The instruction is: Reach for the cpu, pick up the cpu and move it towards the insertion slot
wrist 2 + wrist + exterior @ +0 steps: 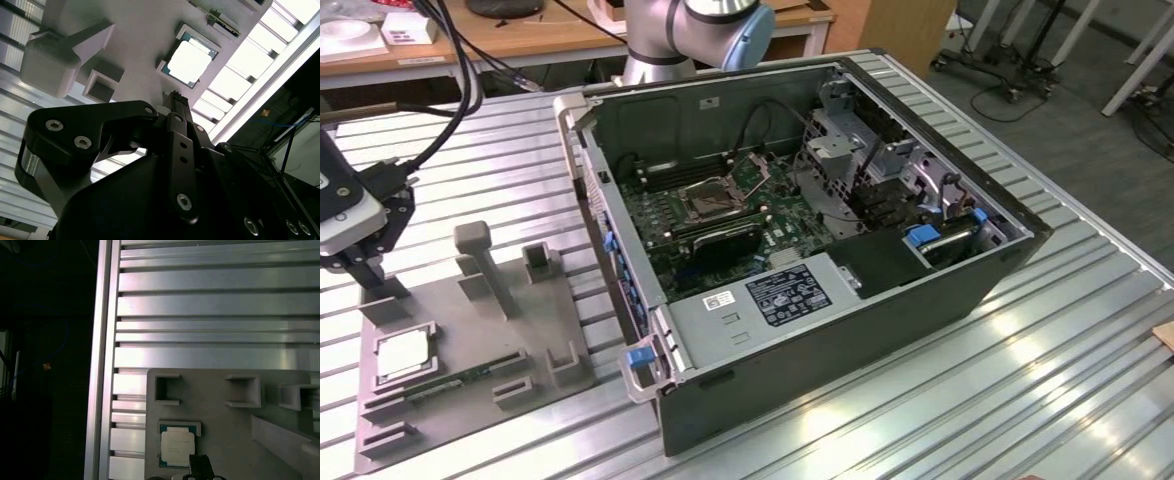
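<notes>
The cpu (403,352) lies flat, metal lid up, in a shallow square seat on the grey fixture plate (464,335), which rests on the ribbed metal table (961,400) at the exterior view's left, with the thin green memory stick (458,381) just beside it. The insertion slot (714,197) is well apart from it, on the motherboard (774,228) inside the open computer case (854,330). The gripper (371,285) hangs above the plate, near the chip but not touching it; in the second wrist view the cpu (190,62) shows just past the gripper (175,97) with bare plate between them. Whether the claw is spread or pressed together I cannot tell from these views, and it holds nothing. As for handling, the chip looks light, thin and quite stiff, so weight should be no trouble; the smooth lid is likely slippery, and the underside contacts are probably delicate, so it wants a modest squeeze and no scraping. The sensible hold, I judge, is on 2 opposite side edges, jaws square to them and centred so the part does not swivel. The low walls of the seat crowd some of the rim, so the free edges look like the place to come in, and a straight, level lift seems safest
</notes>
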Controlling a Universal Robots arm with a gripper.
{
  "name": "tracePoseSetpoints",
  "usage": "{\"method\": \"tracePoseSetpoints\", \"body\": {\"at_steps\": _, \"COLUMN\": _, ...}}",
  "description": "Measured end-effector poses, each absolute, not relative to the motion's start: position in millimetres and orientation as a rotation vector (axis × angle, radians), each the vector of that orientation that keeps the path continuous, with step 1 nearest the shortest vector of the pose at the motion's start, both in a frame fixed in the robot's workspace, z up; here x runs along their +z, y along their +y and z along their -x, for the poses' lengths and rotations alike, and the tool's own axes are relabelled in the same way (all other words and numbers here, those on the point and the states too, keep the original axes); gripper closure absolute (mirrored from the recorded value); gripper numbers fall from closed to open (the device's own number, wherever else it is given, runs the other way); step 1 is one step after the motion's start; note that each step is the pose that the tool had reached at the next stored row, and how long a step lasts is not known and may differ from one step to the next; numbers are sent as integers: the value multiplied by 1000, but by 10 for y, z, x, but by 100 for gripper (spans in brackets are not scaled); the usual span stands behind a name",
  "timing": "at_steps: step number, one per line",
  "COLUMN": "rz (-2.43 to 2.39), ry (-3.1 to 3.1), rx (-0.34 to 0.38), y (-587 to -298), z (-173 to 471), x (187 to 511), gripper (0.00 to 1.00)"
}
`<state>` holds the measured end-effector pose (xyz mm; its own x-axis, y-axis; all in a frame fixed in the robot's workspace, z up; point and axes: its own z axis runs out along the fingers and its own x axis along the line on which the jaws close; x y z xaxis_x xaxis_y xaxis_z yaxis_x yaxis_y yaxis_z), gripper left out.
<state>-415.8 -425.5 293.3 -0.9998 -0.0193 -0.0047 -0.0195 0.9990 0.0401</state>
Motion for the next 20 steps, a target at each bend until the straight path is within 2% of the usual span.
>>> {"method": "tracePoseSetpoints", "body": {"at_steps": 20, "rz": 30, "ry": 3137, "rx": 63, "y": -4264, "z": 4181, "x": 2889, "gripper": 89}}
